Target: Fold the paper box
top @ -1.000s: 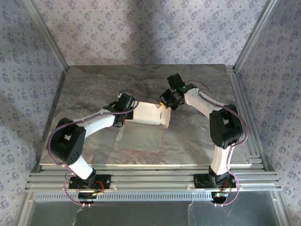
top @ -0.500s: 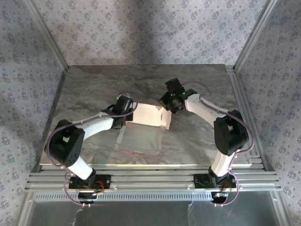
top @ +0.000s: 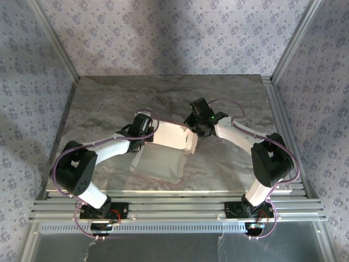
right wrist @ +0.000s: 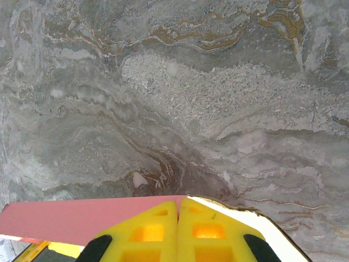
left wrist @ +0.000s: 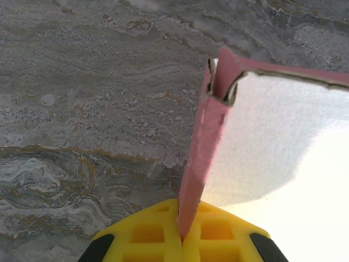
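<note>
The paper box [top: 172, 136] is a part-folded pink card with a pale reverse, held up over the table's middle between both arms. My left gripper [top: 148, 135] is shut on its left end. In the left wrist view the yellow fingertips [left wrist: 182, 236] pinch a thin pink flap [left wrist: 204, 147], with the white reverse [left wrist: 272, 125] spreading right. My right gripper [top: 192, 124] sits at the box's far right corner. Its jaws are shut [right wrist: 179, 204] right at the card's edge, pink panel [right wrist: 65, 218] on the left and white [right wrist: 262, 226] on the right. Whether card is pinched there I cannot tell.
The marble tabletop [top: 109, 98] lies bare around the box, with the box's shaded lid panel just in front of it. Patterned walls close off the back and sides, and a metal rail [top: 174, 199] runs along the near edge.
My right gripper has come nearer to the box's far right corner. The box has tipped and shifted slightly toward the front. The left gripper keeps its grip.
</note>
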Motion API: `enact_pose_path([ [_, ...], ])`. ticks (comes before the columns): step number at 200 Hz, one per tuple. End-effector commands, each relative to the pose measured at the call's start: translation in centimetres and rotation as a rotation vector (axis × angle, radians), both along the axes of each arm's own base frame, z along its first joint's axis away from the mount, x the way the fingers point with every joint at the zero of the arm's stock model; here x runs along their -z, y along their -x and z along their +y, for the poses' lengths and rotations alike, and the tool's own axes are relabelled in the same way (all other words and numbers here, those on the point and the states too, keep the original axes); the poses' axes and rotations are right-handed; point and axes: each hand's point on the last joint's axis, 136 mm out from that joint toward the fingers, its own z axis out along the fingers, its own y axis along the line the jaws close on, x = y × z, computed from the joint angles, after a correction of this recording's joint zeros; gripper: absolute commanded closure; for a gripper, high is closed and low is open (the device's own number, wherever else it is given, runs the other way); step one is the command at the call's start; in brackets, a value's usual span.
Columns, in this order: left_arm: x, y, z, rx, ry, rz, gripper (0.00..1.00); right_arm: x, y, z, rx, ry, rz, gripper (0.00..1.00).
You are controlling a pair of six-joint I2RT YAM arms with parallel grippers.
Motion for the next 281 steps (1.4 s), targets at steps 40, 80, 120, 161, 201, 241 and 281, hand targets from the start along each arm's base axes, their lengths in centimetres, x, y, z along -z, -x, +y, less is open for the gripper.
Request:
enact_pose_path([
  [40,-2.4,-1.9,0.3,-0.079,0.019,-0.087,1.00,0.5,0.6,-0.6,0.052,-0.026,0.007,1.00],
  [80,-3.1,-2.1,0.1,-0.065,0.018,-0.110,1.00,0.0,1.1,-0.5,0.108,-0.099,0.034,0.90],
  [120,-3.3,-2.1,-0.2,-0.028,0.012,-0.125,1.00,-4.5,1.0,-1.5,0.124,-0.156,-0.010,0.66],
  [161,-3.6,-2.1,-0.7,0.012,0.009,-0.140,1.00,-10.6,0.8,-1.3,0.062,-0.199,-0.115,0.55],
  [201,-4.2,-2.1,-1.5,0.090,-0.004,-0.171,1.00,-13.0,-3.9,2.1,-0.166,-0.259,-0.210,0.71],
  [241,-4.6,-2.4,-3.0,0.199,-0.026,-0.240,1.00,-10.0,-8.0,8.2,-0.280,-0.377,-0.092,0.90],
  [281,-3.5,-2.9,-3.5,0.222,-0.037,-0.261,1.00,-8.6,-10.2,13.4,-0.230,-0.521,0.000,0.98],
])
